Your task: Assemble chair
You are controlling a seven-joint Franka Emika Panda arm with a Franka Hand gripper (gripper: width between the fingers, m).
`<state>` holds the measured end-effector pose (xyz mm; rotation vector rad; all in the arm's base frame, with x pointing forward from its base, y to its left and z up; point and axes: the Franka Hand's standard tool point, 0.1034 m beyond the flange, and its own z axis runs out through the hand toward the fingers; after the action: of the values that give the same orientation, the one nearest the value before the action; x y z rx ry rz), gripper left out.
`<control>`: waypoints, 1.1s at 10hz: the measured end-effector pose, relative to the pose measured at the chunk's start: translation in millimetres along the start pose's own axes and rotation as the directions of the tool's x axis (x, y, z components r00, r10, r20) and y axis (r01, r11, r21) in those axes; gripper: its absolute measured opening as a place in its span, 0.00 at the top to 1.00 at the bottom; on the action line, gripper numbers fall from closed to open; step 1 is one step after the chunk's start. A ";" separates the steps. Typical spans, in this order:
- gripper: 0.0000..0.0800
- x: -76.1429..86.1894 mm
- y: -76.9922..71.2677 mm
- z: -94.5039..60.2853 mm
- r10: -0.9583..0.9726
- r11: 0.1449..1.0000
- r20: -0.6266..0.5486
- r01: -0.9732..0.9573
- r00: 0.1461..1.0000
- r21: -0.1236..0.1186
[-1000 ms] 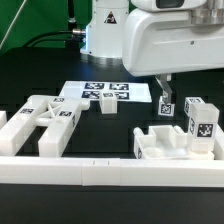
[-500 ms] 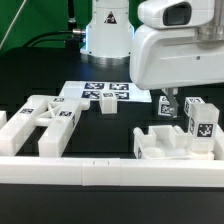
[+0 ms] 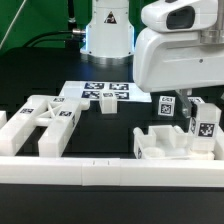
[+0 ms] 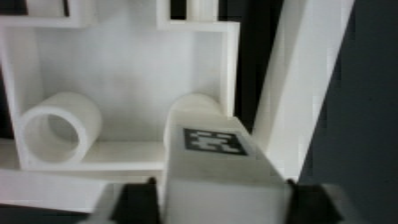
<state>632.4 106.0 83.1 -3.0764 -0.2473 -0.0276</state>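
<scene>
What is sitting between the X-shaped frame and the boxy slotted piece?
In the exterior view, mostly bare black table. A small white tagged block lies set back from that stretch, just in front of the marker board.

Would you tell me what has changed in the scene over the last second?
The arm swung toward the exterior view's right, bringing the tool to a tagged leg bar, which now sits between its fingers. Whether they have closed on it cannot be told. Nothing was visibly picked up or let go. The seat block, the X-braced frame and the marker board stayed put.
</scene>
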 end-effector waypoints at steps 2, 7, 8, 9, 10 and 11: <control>0.64 0.0 0.0 0.0 0.020 1.000 0.000 -0.020 1.000 0.000; 0.64 -2.4 -4.5 1.3 0.488 0.872 -0.010 -0.487 0.873 0.053; 0.64 -1.9 -5.5 1.4 0.557 0.829 -0.011 -0.556 0.830 0.059; 0.64 -1.6 -5.5 1.4 0.571 0.820 -0.010 -0.570 0.821 0.060; 0.64 -1.6 -6.4 1.5 0.630 0.775 -0.004 -0.628 0.777 0.063; 0.64 -1.6 -6.9 1.6 0.666 0.744 0.000 -0.665 0.746 0.065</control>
<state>629.8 112.6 81.8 -2.8997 0.8489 -0.0228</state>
